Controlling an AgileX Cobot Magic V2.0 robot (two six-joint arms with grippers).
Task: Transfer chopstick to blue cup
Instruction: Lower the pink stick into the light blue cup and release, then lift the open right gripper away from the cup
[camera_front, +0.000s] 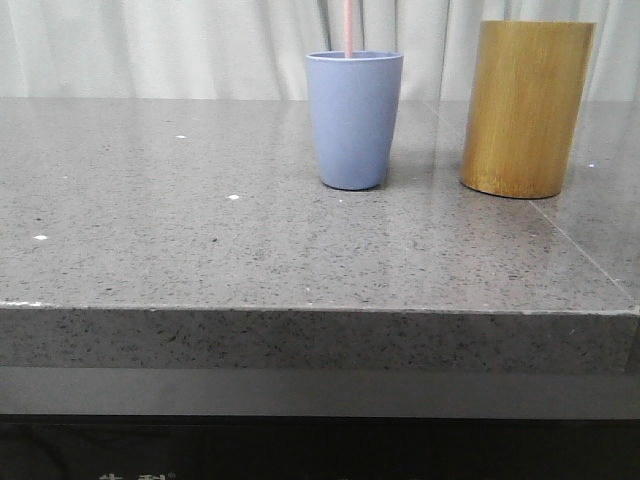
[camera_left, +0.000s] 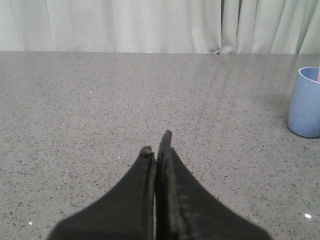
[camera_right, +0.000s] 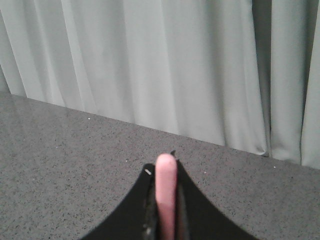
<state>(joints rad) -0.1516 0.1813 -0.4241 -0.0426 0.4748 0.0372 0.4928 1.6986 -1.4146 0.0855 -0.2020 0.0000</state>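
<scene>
The blue cup (camera_front: 354, 120) stands upright at the middle back of the grey table. A pale pink chopstick (camera_front: 348, 28) rises straight up from its mouth and runs out of the top of the front view. In the right wrist view my right gripper (camera_right: 162, 167) is shut on the pink chopstick (camera_right: 166, 190), whose rounded end sticks out past the fingertips. That gripper is out of the front view. My left gripper (camera_left: 156, 145) is shut and empty, low over the table, well left of the blue cup (camera_left: 305, 102).
A taller yellow-brown bamboo cylinder (camera_front: 526, 108) stands right of the cup, a small gap between them. The grey speckled table (camera_front: 200, 240) has its front edge near me. White curtains (camera_front: 150, 45) hang behind.
</scene>
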